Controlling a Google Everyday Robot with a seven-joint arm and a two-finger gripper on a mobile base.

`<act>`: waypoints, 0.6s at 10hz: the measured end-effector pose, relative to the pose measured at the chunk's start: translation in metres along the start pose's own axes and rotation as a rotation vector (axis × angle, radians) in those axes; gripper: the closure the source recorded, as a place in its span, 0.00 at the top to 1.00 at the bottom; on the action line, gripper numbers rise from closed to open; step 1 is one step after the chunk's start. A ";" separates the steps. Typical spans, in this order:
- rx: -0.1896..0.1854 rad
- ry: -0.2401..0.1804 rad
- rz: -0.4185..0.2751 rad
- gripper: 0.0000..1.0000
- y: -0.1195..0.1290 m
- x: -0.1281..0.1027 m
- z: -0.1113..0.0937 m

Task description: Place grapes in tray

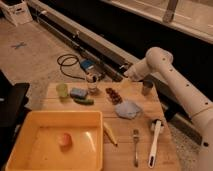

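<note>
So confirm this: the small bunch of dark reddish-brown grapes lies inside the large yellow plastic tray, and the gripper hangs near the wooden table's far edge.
Wrong on one point: the camera view shows the grapes lying on the wooden table, beyond the far rim of the yellow tray, not inside it. The gripper does hang near the table's far edge.

1. No word, brand name or number can be read anywhere in the camera view.
2. The only sign-like marking is a blue cross [19, 45] on the grey floor [37, 60], at the left, well apart from the wooden table [125, 137].
3. A white box [15, 10] in the top left corner carries dark marks too blurred to read.
4. The gripper [126, 73], over the table's far edge just beyond the grapes [114, 95], shows no legible label.
</note>
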 end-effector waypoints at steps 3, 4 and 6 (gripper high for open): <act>-0.056 0.030 -0.038 0.80 0.008 -0.013 0.032; -0.068 0.041 -0.040 0.80 0.010 -0.011 0.040; -0.065 0.040 -0.037 0.80 0.009 -0.010 0.038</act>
